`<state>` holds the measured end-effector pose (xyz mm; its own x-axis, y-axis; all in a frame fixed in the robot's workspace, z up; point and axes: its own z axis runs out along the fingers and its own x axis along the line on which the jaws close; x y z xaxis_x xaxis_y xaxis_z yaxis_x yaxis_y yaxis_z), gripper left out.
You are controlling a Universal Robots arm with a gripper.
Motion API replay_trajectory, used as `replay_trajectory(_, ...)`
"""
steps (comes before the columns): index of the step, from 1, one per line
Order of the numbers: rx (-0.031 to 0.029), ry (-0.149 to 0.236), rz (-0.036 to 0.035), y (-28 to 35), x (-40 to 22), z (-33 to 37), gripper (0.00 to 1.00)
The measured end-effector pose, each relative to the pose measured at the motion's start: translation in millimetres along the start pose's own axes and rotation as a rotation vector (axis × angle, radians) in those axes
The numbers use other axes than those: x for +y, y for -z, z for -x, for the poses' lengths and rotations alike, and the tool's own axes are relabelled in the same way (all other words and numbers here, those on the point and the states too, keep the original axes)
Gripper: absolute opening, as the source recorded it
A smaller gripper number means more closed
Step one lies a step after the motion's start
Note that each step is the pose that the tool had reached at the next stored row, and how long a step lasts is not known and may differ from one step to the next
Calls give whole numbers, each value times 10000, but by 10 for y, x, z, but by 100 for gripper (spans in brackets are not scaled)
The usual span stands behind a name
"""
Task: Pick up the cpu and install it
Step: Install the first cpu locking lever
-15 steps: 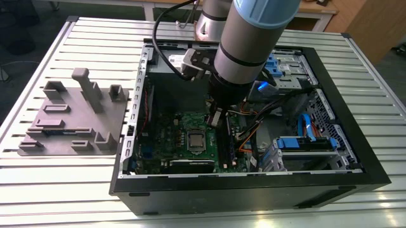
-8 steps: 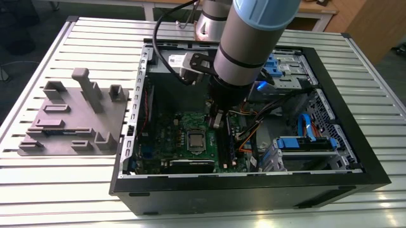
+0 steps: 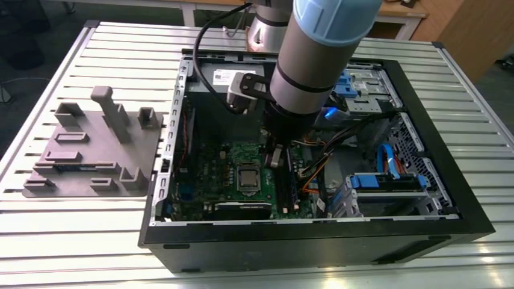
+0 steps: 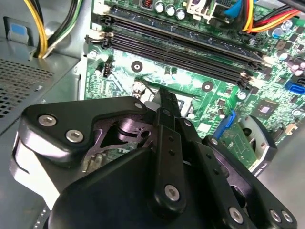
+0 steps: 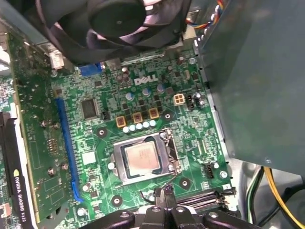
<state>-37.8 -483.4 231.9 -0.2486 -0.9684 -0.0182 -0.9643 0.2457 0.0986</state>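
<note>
Jaws: my gripper (image 5: 166,194) has its two fingers brought together, tip against tip, with nothing between them that I can see. The second wrist view shows the same thin closed tip (image 4: 164,94).
Where I am: down inside the open computer case (image 3: 321,244), low over the motherboard (image 5: 95,138), between the memory slots (image 4: 181,47) and the socket.
The cpu: the cpu (image 5: 143,157) lies flat in the socket frame (image 5: 167,143) on the board, silver top up, square to the frame. It is near my fingertips but apart from them. In the exterior view it (image 3: 249,178) sits just beside my gripper (image 3: 277,158), toward that view's left.
Step in hand: I judge the carrying part done, as the chip is on the board and not in my fingers. The work now lies at the socket itself. I cannot tell whether the frame is latched over the chip.
What a move here calls for: a small, level, gentle motion. The chip must stay square in its seat, and the memory slots are close beside my fingers.
Around me: the fan (image 5: 119,19) is beyond the socket, the graphics card (image 5: 19,181) off to one side, and the grey fixture tray (image 3: 88,150) outside the case on the table (image 3: 80,241).
</note>
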Motion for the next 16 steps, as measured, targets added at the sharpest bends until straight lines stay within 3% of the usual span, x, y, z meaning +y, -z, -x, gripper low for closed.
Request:
replay_trajectory(7, 23, 364, -29, -12, 4, -48, 10)
replay_trajectory(16, 17, 407, -26, -45, 25, -56, 10)
